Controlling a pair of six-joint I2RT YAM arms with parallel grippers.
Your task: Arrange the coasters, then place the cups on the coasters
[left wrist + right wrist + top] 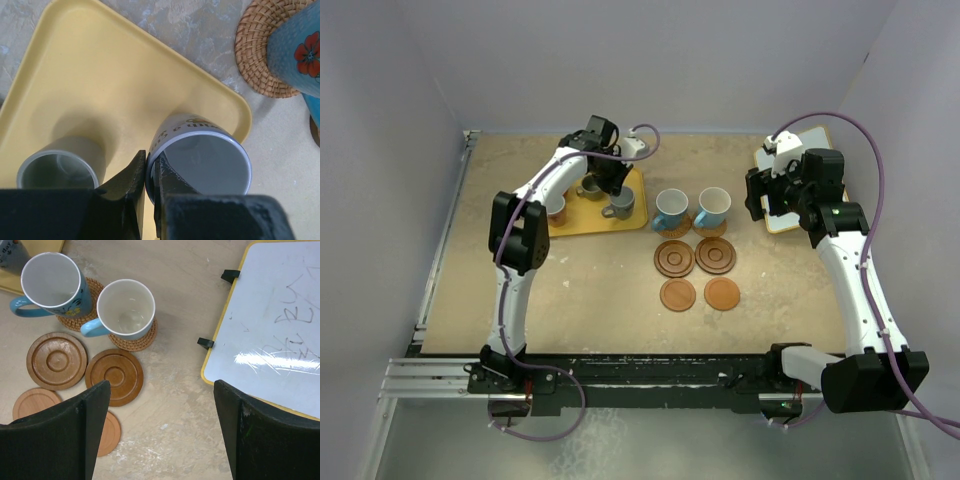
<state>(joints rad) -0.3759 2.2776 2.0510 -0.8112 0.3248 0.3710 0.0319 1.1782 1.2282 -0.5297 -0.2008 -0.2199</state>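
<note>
Coasters: we count six on the bench [600, 290]: two woven coasters [140, 342], two ringed coasters [674, 258], two plain coasters [677, 294].
Coaster layout: three rows of two, with the woven pair farthest from the arm bases, the ringed pair in the middle and the plain pair nearest.
Cups: we count five in sight.
Light blue cups [670, 208]: two, one standing on each woven coaster.
Orange-brown cup [557, 208]: one, at the tray's left end, partly behind the left arm.
Grey cup [200, 160]: one, upright on the tray [100, 75], near its right edge.
Green-grey cup: one, on the tray just beside the grey cup.
Whiteboard [280, 315]: one, yellow-edged, at the bench's right.
Left fingers [137, 172]: clenched on the grey cup's rim, one finger inside the cup and one outside.
Right fingers [97, 400]: released and spread wide, grasping nothing, above bare bench. The coasters lie to their left and the whiteboard to their right.
</note>
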